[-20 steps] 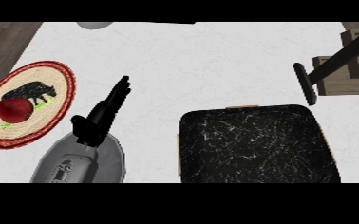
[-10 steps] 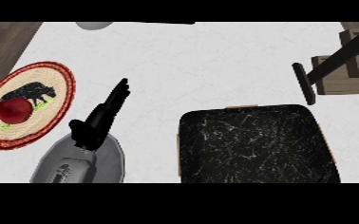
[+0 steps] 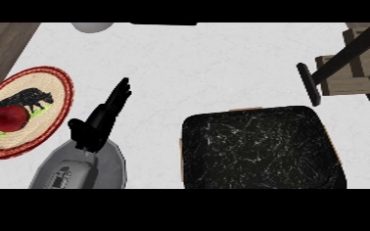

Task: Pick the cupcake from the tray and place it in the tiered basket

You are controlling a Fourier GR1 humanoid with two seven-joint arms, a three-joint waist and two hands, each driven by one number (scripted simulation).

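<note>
The black tray (image 3: 259, 149) with a marbled surface lies at the lower right, and no cupcake shows on it or anywhere else in view. Part of the wooden tiered basket (image 3: 348, 73) shows at the right edge, with a black bar (image 3: 309, 84) slanting down in front of it. My left hand (image 3: 92, 127) comes in at the lower left, open. Its straight fingers (image 3: 115, 98) point up and to the right over the white counter. It holds nothing and stands well to the left of the tray. My right hand is out of view.
A round placemat (image 3: 52, 80) with a red rim and a black animal picture lies at the left edge, and a red round thing (image 3: 12, 118) sits on it. A grey object (image 3: 92, 27) shows at the top edge. Dark wood borders the counter's upper left corner.
</note>
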